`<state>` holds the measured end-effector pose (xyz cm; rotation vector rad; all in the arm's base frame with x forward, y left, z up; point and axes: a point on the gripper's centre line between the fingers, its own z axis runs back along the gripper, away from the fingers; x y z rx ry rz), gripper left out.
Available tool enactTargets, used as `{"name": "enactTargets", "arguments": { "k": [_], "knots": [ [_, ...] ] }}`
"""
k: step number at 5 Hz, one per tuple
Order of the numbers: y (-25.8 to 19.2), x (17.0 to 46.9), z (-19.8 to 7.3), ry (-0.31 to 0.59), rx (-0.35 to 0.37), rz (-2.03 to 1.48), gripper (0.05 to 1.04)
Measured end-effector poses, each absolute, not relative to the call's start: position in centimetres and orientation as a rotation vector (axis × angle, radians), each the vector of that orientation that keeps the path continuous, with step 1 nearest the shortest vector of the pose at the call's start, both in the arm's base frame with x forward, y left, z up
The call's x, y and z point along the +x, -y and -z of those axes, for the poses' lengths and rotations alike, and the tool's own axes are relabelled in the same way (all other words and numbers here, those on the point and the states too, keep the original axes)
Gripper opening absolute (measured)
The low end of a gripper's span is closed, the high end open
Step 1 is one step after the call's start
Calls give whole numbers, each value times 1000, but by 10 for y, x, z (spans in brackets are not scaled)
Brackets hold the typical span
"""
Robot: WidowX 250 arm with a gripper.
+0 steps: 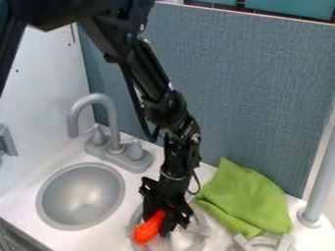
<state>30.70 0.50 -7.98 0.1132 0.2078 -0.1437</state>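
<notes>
The gripper [163,228] hangs low over a grey stove burner [191,241] at the bottom centre. A bright orange-red object [148,228] lies at the gripper's fingers, over the left part of the burner, and is partly covered by them. A metallic round surface shows beside the fingers, within the burner area. To the right of the gripper, a crumpled green cloth [245,198] rests on the white counter against the blue-grey panel.
At the left is a round grey sink [81,196], with a grey faucet [111,120] and two handles behind it. A second burner [265,242] sits at the lower right, in front of the cloth. A grey post [319,181] stands at the right edge.
</notes>
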Motion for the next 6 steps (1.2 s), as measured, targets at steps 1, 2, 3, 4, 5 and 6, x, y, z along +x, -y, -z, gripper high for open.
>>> {"name": "enactTargets", "arguments": {
  "k": [1, 2, 3, 4, 5, 6],
  "knots": [
    [7, 308, 56, -155, 133, 169, 562],
    [25, 305, 27, -85, 156, 189, 562],
    [52, 305, 22, -58, 115, 248, 562],
    [100, 309, 27, -23, 58, 380, 562],
    [136, 307, 43, -12, 27, 469, 562],
    [154, 314, 50, -4, 11, 481, 562]
  ]
}}
